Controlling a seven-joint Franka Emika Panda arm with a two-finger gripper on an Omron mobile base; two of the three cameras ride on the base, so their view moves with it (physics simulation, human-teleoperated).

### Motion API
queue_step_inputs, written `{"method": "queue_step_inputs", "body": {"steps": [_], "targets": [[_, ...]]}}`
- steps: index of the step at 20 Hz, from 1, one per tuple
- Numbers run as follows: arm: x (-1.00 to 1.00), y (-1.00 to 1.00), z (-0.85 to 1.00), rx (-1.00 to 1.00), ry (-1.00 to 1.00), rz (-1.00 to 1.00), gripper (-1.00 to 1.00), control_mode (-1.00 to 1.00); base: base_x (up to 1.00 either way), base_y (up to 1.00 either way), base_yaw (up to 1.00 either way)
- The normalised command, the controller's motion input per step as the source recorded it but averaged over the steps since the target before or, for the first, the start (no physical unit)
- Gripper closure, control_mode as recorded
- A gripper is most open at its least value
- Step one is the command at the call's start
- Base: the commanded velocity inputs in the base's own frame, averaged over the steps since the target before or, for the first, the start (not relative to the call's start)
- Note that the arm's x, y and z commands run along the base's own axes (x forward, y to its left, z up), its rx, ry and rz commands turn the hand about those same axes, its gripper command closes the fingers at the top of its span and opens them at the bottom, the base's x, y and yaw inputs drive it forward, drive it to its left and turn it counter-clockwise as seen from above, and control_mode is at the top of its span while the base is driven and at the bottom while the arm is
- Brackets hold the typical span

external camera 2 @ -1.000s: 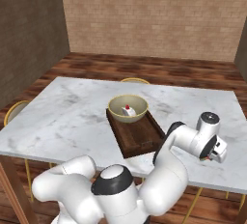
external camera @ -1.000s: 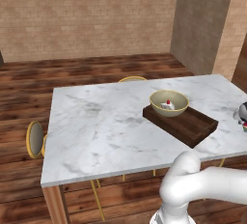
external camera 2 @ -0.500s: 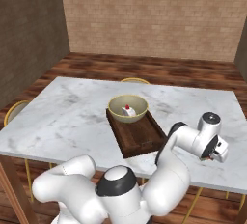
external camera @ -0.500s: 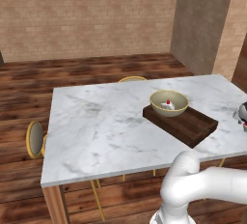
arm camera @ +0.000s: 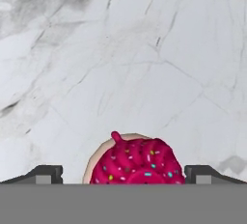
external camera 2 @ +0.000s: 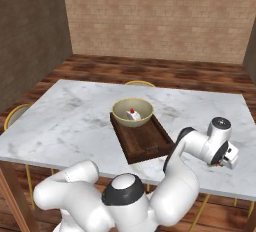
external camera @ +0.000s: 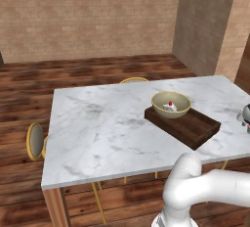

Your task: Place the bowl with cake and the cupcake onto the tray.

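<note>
The gripper (arm camera: 123, 177) points down at the marble table (external camera: 97, 128), its two dark fingertips (arm camera: 46, 174) spread wide to either side of the cupcake (arm camera: 137, 160). Neither tip touches the cake, so it is open and holding nothing. The cupcake sits directly below and between the tips; its magenta frosting with coloured sprinkles is visible, a tan rim showing around its edge. Being round, it has no long axis to align with, so a straight descent and a squeeze look like the next step, I judge.

In the right base view the gripper (external camera 2: 229, 158) hovers low over the table, well to the right of the tray (external camera 2: 142, 138). The tray lies near the table's middle, and the bowl with cake (external camera 2: 132, 112) already rests on its far end, leaving the near half bare for the cupcake. After the grasp, the carry would run leftward toward the tray.

No brand, label or writing is readable anywhere.
</note>
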Motion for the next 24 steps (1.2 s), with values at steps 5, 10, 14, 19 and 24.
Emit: {"method": "queue_step_inputs", "body": {"steps": [5, 10, 14, 19, 24], "targets": [[0.0, 0.0, -0.08, 0.0, 0.0, 0.0, -1.0, -1.0, 0.0, 0.0, 0.0], [0.0, 0.0, -0.1, 0.0, 0.0, 0.0, -1.0, -1.0, 0.0, 0.0, 0.0], [0.0, 0.0, -0.1, 0.0, 0.0, 0.0, -1.0, -1.0, 0.0, 0.0, 0.0], [0.0, 0.0, -0.08, 0.0, 0.0, 0.0, 1.0, -1.0, 0.0, 0.0, 0.0], [0.0, 0.0, -0.05, 0.0, 0.0, 0.0, 1.0, -1.0, 0.0, 0.0, 0.0]]}}
